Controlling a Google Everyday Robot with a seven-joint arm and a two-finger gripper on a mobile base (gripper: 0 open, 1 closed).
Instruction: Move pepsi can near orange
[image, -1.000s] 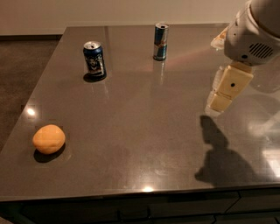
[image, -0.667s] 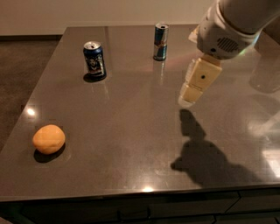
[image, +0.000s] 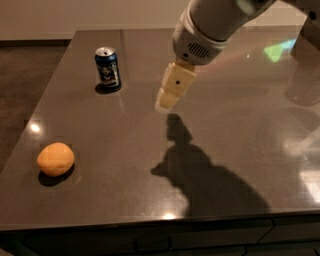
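One gripper (image: 167, 101) hovers over the table (image: 100, 200) middle, well apart from the can (image: 108, 69) near the far-left corner and the orange (image: 55, 159) by the left edge; it is fully open.

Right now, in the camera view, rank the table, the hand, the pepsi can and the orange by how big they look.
1. table.
2. hand, hovering above the table's middle, slightly bigger than the can.
3. pepsi can and orange look alike; the orange is nearer the camera, so no ranking.

Dark blue can (image: 107, 68), silver top, white-and-red logo. Plain orange-coloured orange (image: 55, 159). Cream gripper (image: 165, 104) over mid-table, right of can. Glossy dark grey-brown table (image: 100, 200).
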